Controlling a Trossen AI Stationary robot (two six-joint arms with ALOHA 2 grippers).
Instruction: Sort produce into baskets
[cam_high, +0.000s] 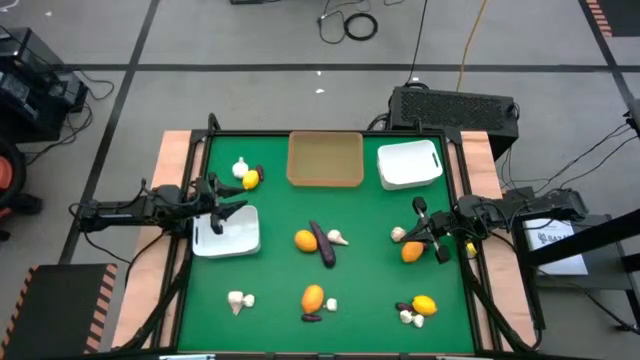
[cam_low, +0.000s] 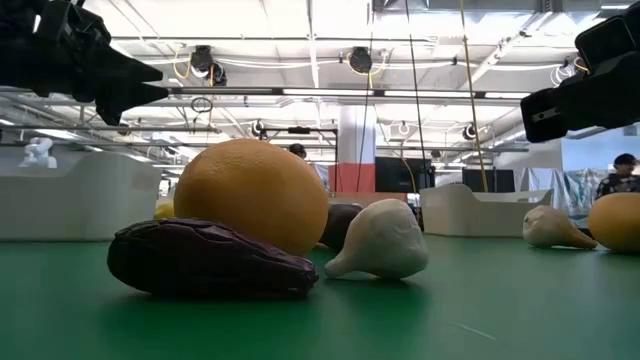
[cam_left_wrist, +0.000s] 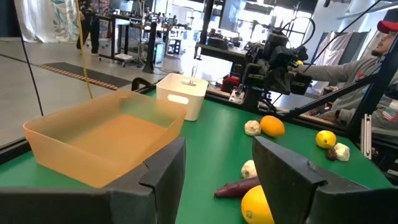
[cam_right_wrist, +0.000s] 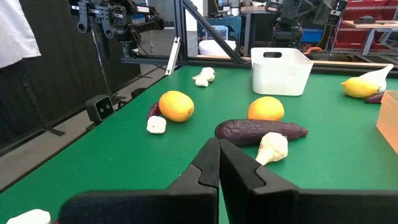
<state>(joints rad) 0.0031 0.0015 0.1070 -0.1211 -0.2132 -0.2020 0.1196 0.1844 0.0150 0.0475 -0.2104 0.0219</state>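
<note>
The produce lies in small clusters on the green table: an orange (cam_high: 305, 240), a purple piece (cam_high: 325, 246) and a garlic bulb (cam_high: 339, 237) at the middle, with more near the front edge and at the far left. A tan basket (cam_high: 325, 160) and a white basket (cam_high: 410, 163) stand at the back. Another white basket (cam_high: 226, 232) stands at the left. My left gripper (cam_high: 228, 203) hovers open and empty over that left basket. My right gripper (cam_high: 424, 228) is shut and empty at the right, above a garlic bulb (cam_high: 398, 234) and an orange (cam_high: 412, 252).
Black frame rails (cam_high: 470, 290) border the table. Produce lies at the front: garlic (cam_high: 237, 299), an orange (cam_high: 312, 297) and a lemon (cam_high: 424, 306). A lemon (cam_high: 250, 179) and garlic (cam_high: 240, 168) lie at the far left. A person's sleeve (cam_left_wrist: 339, 65) shows beyond the right edge.
</note>
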